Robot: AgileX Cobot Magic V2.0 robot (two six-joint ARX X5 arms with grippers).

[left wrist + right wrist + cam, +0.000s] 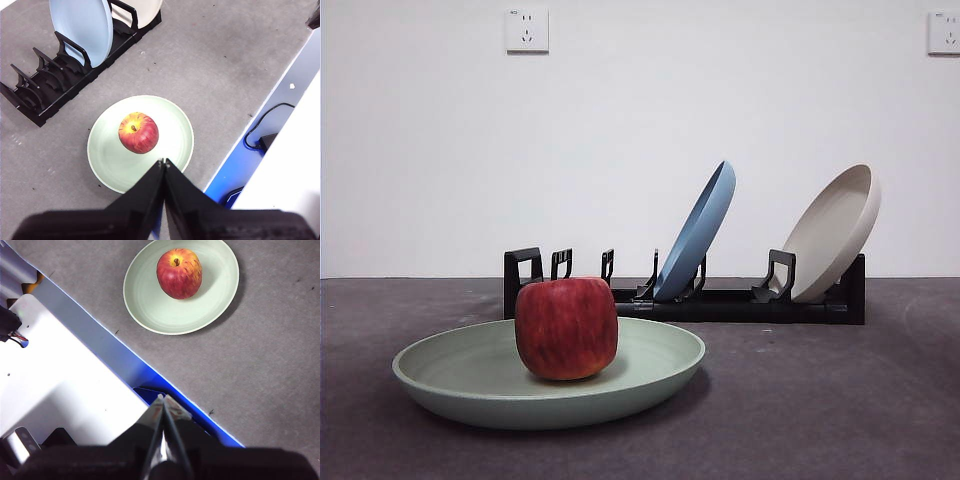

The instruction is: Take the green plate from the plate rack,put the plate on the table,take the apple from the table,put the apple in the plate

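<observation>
In the front view, the green plate [480,385] lies flat on the tabletop [820,400] at the left, in front of the rack, with its rim fully supported, so it serves as a stable receiver. The apple [566,328] stands upright near the plate's centre, stem end up as the wrist views show, resting on the plate floor well inside the raised rim; this placement keeps it from rolling off. Behind the apple and extending to the right, the plate rack [720,300] sits on the tabletop with its left slots vacant. The blue plate [698,232] leans in a middle slot, and the beige plate [835,232] leans against the right end piece; both are held tilted by the dividers. No arm appears in the front view. The left hand [164,162] is pinched together, holds nothing, and hangs above the plate's near rim, apart from the apple. The right hand [163,399] is likewise pressed together and empty, positioned over the tabletop edge, well apart from the plate. Judged from this layout, both placements are complete.
</observation>
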